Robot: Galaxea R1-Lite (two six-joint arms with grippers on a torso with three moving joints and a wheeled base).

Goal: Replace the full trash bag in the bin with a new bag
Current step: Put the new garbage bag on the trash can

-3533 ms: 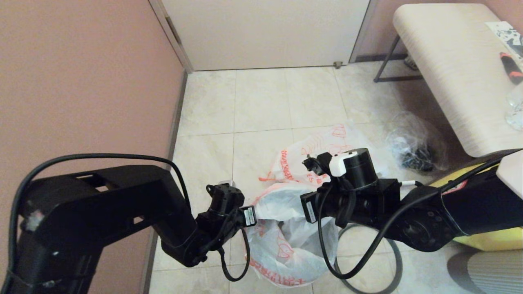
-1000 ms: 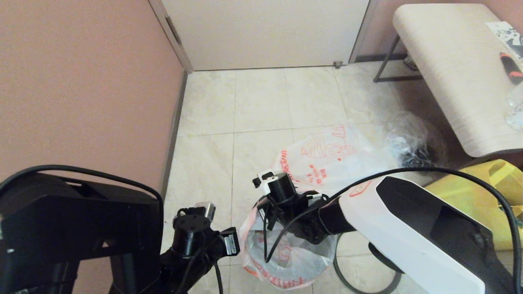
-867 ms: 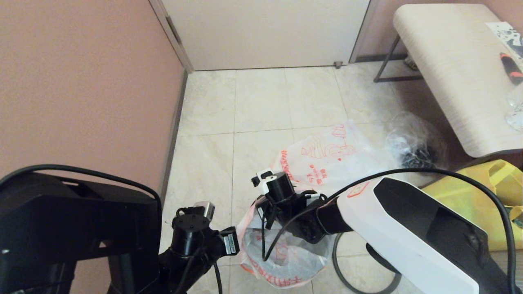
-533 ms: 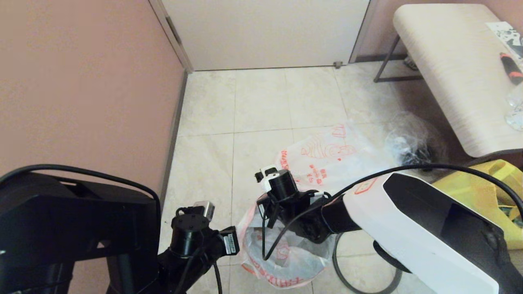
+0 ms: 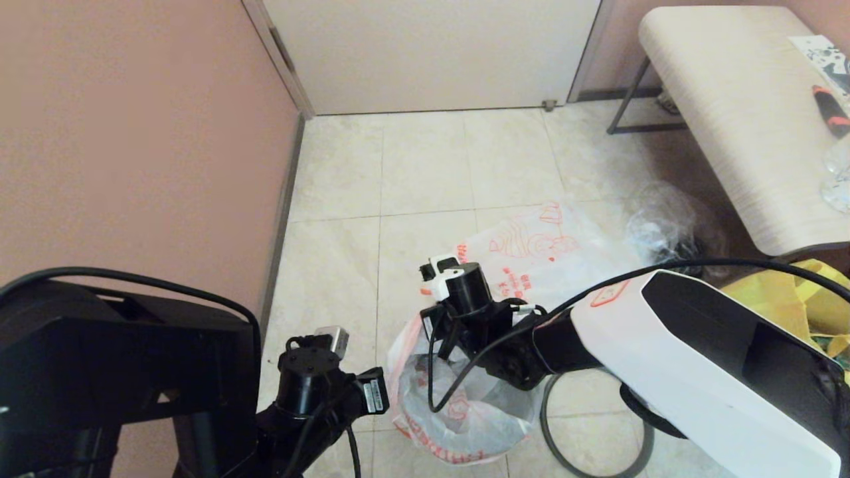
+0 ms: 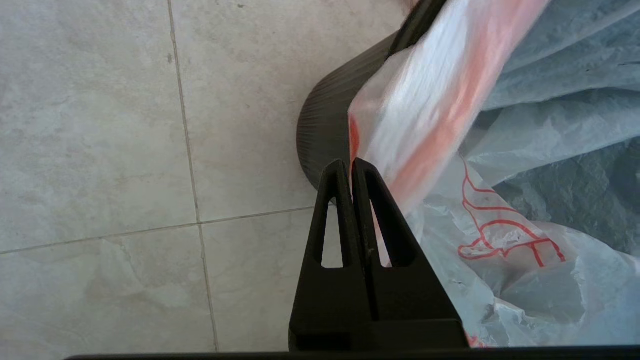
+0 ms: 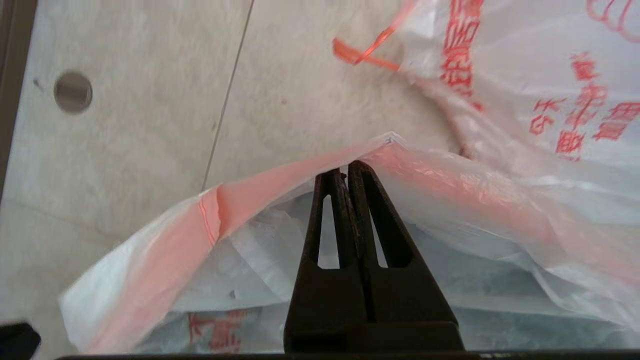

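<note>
The new bag (image 5: 458,405), thin white plastic with orange-red print, hangs open inside the bin (image 6: 325,120), whose dark ribbed wall shows in the left wrist view. My left gripper (image 6: 348,165) is shut on the bag's orange edge at the bin's left side. My right gripper (image 7: 345,167) is shut on the far rim of the new bag (image 7: 450,185), which tents up at its tips. A flat, empty plastic bag (image 5: 531,249) lies on the floor just beyond the bin. In the head view both grippers are hidden under their wrists.
A dark rim hoop (image 5: 546,425) lies on the tiles right of the bin. A clear bag with dark contents (image 5: 664,229) and a yellow tote bag (image 5: 783,292) sit at the right under a pale bench (image 5: 730,106). A wall (image 5: 133,133) runs close on the left.
The right arm has come down and the left has risen from holding the bag stretched above the bin. Over the last second the right wrist shifted slightly right and away with the rim; the left arm stayed still.
</note>
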